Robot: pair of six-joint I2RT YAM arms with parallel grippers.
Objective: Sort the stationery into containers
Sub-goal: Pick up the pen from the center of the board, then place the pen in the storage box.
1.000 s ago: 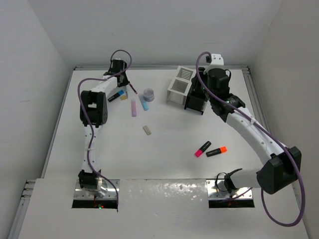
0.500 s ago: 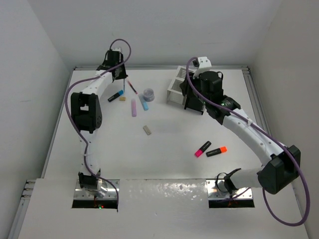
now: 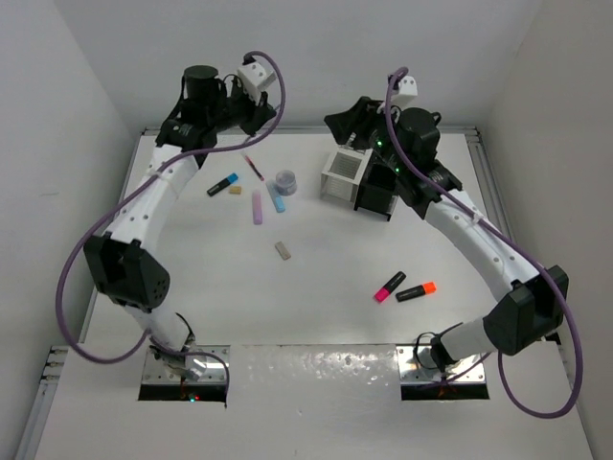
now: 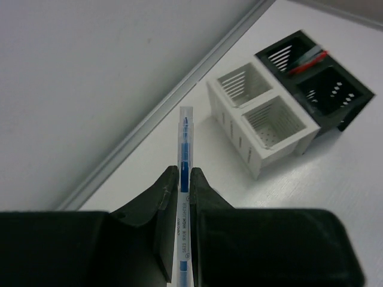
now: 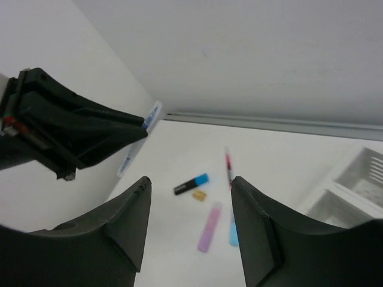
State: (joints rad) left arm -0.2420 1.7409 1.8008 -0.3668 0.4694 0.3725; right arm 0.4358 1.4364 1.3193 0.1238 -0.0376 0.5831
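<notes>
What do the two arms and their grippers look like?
Both the left arm and right arm have white tubular links, bulky black joint housings and a loose purple cable looping alongside. The left gripper and right gripper have matte black, wedge-shaped fingers. No markings are legible.

We see a white slatted bin [image 4: 231, 129], a black slatted bin [image 4: 354, 103] beside it, and a clear pen [image 4: 185, 140] with blue ink and lettering.
</notes>
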